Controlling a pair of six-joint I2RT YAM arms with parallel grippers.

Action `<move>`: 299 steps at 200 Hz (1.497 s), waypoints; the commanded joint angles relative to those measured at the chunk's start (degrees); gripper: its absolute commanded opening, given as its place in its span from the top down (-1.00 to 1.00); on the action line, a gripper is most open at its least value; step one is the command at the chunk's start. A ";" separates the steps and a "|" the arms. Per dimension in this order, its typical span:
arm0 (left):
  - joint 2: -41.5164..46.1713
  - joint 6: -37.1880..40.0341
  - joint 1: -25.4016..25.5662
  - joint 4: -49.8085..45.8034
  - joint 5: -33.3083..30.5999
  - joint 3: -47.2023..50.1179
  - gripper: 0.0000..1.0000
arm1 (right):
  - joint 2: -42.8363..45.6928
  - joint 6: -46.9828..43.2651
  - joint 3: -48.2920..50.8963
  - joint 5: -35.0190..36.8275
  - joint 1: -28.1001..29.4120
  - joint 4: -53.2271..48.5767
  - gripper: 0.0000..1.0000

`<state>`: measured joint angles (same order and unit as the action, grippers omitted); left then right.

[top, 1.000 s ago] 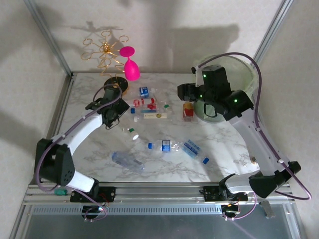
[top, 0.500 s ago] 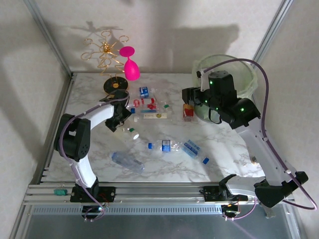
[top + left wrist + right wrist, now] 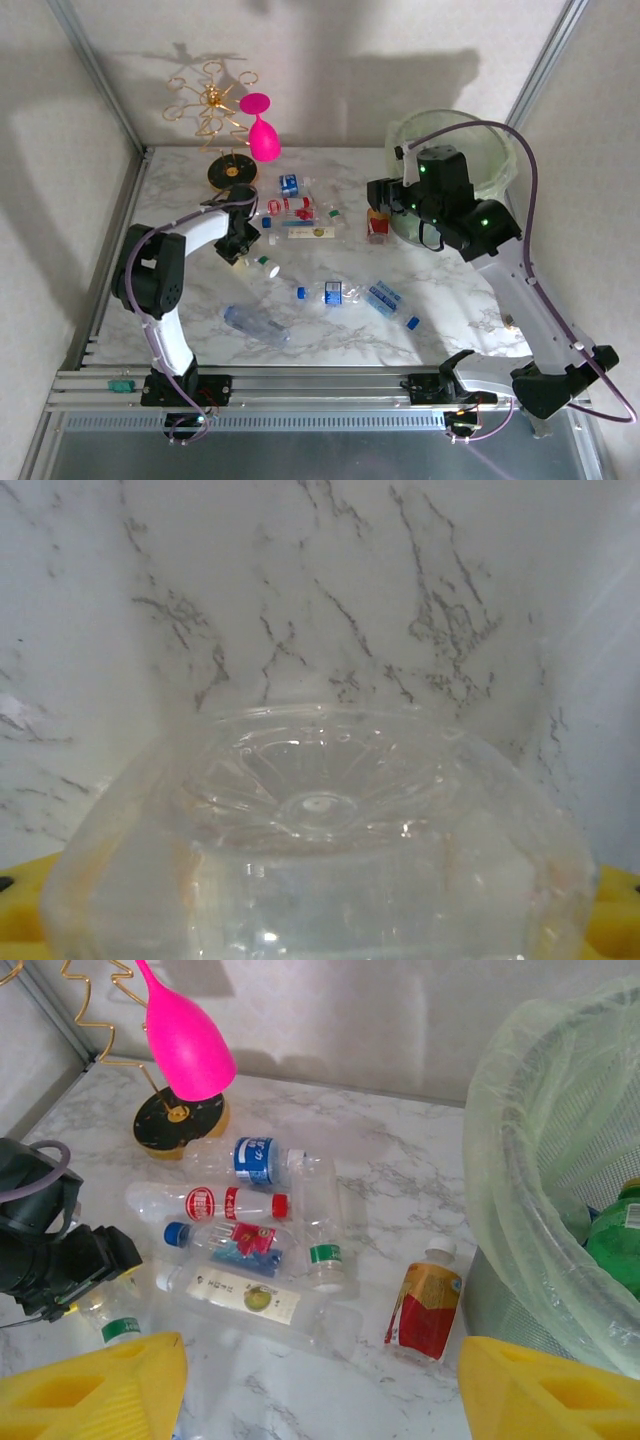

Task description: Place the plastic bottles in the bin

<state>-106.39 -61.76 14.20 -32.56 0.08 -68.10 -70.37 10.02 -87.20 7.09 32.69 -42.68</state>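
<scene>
My left gripper (image 3: 245,246) sits low on the left of the table, its yellow fingers (image 3: 22,932) pressed on both sides of a clear bottle (image 3: 320,820) whose ribbed base faces the camera. That bottle (image 3: 260,264) has a green label and a white cap. Several more plastic bottles (image 3: 298,212) lie in a cluster mid-table. My right gripper (image 3: 320,1400) hangs open above the marble with nothing between its fingers, near a red-and-yellow bottle (image 3: 425,1305). The pale-green bin (image 3: 458,128) stands at the back right, its rim (image 3: 505,1170) beside the gripper, with a green bottle (image 3: 615,1235) inside.
A pink wine glass (image 3: 262,135) and a gold wire rack (image 3: 212,105) stand at the back left. Two blue-labelled bottles (image 3: 332,293) and a crushed clear bottle (image 3: 255,323) lie nearer the front. Metal frame rails border the table.
The left arm swung in towards the white-capped bottle and its jaws narrowed onto it. The right arm drifted slightly to the right, then held still.
</scene>
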 commanded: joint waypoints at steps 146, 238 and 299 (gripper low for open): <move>36.95 12.54 4.55 32.93 30.34 10.60 -0.23 | 5.45 10.88 9.08 -20.74 0.45 17.96 -0.44; 40.01 5.92 10.93 54.94 40.29 9.98 -0.25 | 7.09 22.41 17.62 -48.10 0.47 39.27 -0.48; 41.06 3.46 15.87 62.08 42.21 7.40 -0.27 | 5.45 33.34 21.58 -62.35 0.53 55.21 -0.77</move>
<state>-66.63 -57.19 28.32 23.66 39.46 -58.02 -64.60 38.06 -66.11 -47.46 32.69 3.38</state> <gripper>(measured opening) 0.633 0.868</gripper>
